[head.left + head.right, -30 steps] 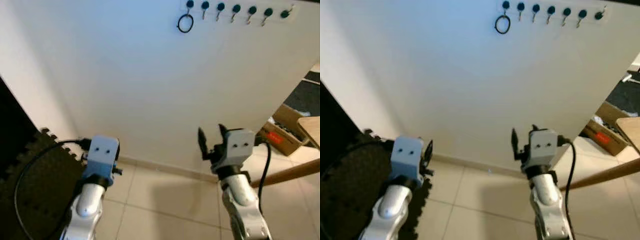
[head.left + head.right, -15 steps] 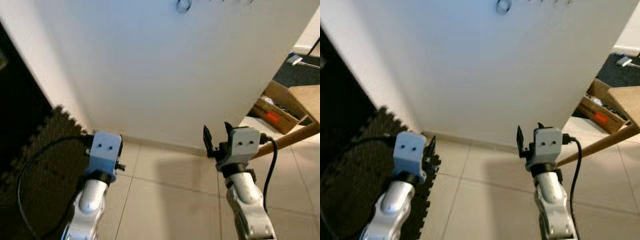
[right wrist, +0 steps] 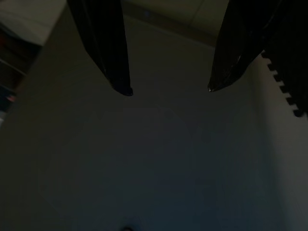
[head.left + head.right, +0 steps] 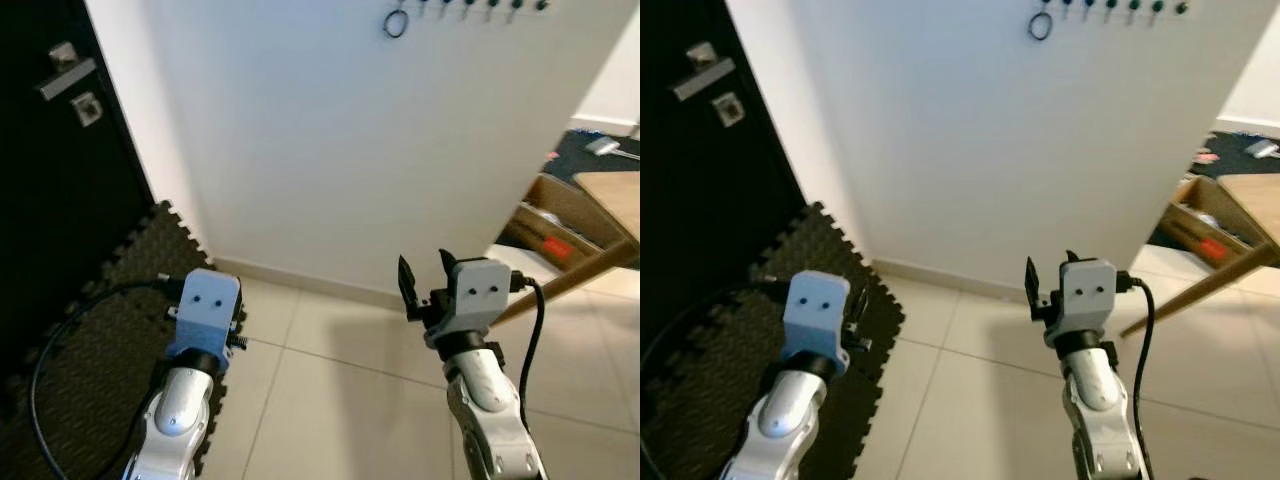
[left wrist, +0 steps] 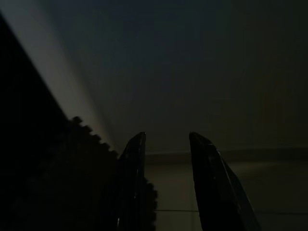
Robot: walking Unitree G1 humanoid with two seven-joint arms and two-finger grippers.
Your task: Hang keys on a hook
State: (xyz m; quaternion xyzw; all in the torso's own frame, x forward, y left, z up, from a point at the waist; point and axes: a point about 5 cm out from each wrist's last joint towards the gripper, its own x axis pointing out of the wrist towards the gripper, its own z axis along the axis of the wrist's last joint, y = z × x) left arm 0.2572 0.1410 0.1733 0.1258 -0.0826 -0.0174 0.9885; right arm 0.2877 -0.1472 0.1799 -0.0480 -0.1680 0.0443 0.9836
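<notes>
High on the white wall, a dark metal key ring [image 4: 396,23] hangs from the leftmost peg of the row of small dark hooks [image 4: 467,8], so the hanging looks done. High above the tiled floor [image 4: 330,390], the left tool [image 5: 166,159] and right tool [image 3: 166,72] each hold nothing, fingers spread apart.

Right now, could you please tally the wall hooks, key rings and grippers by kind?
Wall hooks: 7
Key ring, hanging on the leftmost hook: 1
Grippers, left gripper and right gripper, both open: 2
Total: 10
</notes>
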